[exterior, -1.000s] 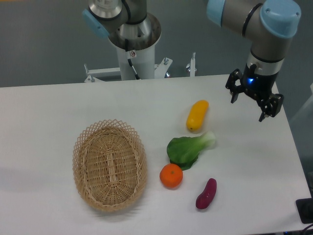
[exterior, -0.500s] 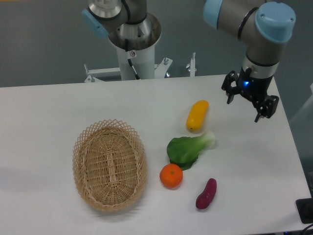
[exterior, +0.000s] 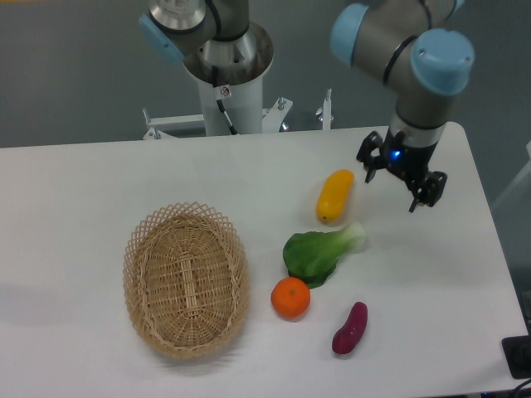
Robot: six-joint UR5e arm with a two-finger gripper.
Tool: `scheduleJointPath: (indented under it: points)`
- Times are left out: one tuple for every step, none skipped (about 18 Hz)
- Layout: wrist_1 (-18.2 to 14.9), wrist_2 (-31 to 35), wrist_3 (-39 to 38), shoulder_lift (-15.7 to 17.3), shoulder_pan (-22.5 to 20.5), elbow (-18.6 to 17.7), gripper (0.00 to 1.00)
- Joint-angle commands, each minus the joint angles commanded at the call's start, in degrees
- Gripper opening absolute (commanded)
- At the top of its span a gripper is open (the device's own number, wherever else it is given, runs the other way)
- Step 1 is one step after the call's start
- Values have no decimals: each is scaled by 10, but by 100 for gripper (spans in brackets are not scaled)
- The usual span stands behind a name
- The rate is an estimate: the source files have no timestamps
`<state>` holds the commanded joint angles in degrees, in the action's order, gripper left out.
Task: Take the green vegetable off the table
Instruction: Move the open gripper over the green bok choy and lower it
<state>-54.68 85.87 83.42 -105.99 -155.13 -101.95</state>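
Note:
The green vegetable [exterior: 319,252] lies on the white table [exterior: 83,199] right of centre, dark leaves toward the lower left and pale stalk end toward the upper right. My gripper [exterior: 393,187] hangs open above the table, up and to the right of the stalk end, apart from it. Nothing is between its fingers.
A yellow oblong vegetable [exterior: 334,195] lies just left of the gripper. An orange [exterior: 290,298] touches the leaves' lower edge. A purple sweet potato [exterior: 349,327] lies lower right. A wicker basket [exterior: 186,278] stands to the left. The robot's base column [exterior: 224,75] rises behind the table.
The gripper has moved left and slightly down, away from the table's right edge toward the yellow vegetable and the green vegetable. Nothing on the table has shifted.

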Motion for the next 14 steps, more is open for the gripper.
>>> scheduleJointPath:
  points:
    - [4,1,-11,-8,3,-3,100]
    - [4,1,-20,-14,7,-2,100]
    - [4,1,-26,-18,11,-4,100]
    - [5,2,-26,-26,18,-14,100]
    - [9,4,-26,-34,21,-23,100]
    - [22,10,-26,-36,25,-29,100]
    - [36,14,-29,-36,32,-35,100]
    - [47,14,-33,-39,40,-44,100]
    - [61,17,-43,-45,46,-52,100]
    - [80,22,-49,-49,50,-58,100]
    - [93,26,-50,-51,51,-66,100]
    - [99,27,-50,-54,51,-69,100]
    - [103,28,-49,-59,53,-70,100]
    - [109,32,-49,-62,56,-70,100]
